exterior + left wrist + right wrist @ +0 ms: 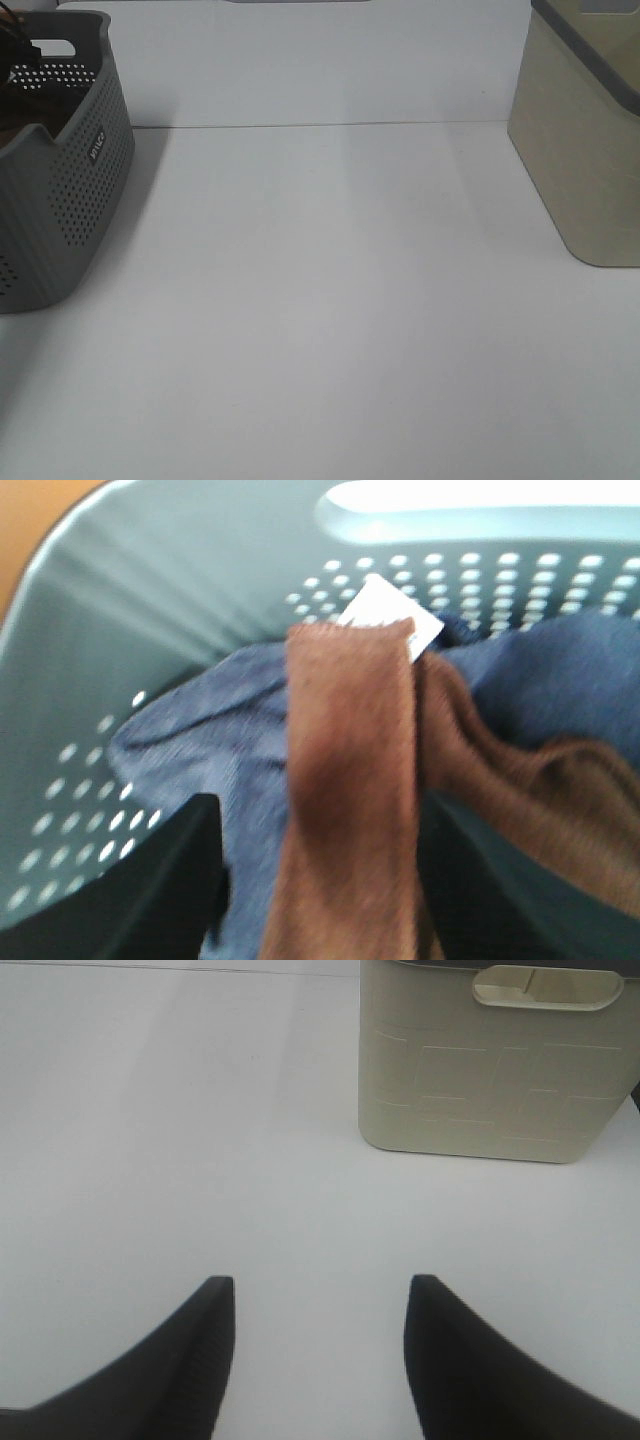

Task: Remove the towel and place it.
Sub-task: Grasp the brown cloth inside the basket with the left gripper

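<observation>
In the left wrist view a brown towel (pixel 350 740) with a white tag (pixel 392 617) lies inside the grey perforated basket (pixel 150 590), on top of a blue towel (pixel 215 740). My left gripper (pixel 320 880) is open, with a strip of the brown towel running between its fingers (pixel 170 880). The view is blurred. In the exterior high view the basket (pixel 90 170) stands at the far left and the towels are hidden in it. My right gripper (pixel 320 1360) is open and empty above the bare white table.
A beige bin (pixel 585 140) with a grey rim stands at the far right of the white table (pixel 330 300). It also shows in the right wrist view (pixel 490 1070), ahead of the right gripper. Dark parts of the left arm (pixel 15 50) reach into the basket.
</observation>
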You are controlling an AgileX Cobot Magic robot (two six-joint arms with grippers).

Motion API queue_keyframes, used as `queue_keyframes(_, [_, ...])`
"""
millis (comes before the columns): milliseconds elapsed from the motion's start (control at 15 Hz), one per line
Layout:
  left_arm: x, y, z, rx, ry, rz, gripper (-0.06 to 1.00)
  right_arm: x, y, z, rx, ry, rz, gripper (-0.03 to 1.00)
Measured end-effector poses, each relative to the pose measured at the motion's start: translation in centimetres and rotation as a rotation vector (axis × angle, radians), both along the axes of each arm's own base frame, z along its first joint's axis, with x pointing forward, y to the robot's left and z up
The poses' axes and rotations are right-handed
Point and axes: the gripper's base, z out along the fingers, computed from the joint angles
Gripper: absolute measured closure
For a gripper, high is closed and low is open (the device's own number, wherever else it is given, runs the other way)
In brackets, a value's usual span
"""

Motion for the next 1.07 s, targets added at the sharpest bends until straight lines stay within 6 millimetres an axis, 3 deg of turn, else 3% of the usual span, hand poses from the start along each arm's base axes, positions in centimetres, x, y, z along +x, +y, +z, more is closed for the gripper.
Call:
queue_keyframes(467, [1.2, -0.1, -3.5, -0.025, -0.015, -0.03, 0.42, 0.0, 0.0, 0.0, 0.0, 0.0, 0.0, 0.46])
queue_keyframes(800, [1.2, -0.1, -3.6, -0.013, -0.008, -0.033, 0.91, 0.0, 0.0, 0.0, 0.0, 0.0, 0.0, 0.46])
queue_keyframes(933, [1.1, -0.1, -2.9, -0.007, -0.013, -0.04, 0.94, 0.0, 0.0, 0.0, 0.0, 0.0, 0.0, 0.46])
queue_keyframes(1067, [0.7, -0.2, -0.3, -0.003, -0.061, -0.042, 0.94, 0.0, 0.0, 0.0, 0.0, 0.0, 0.0, 0.46])
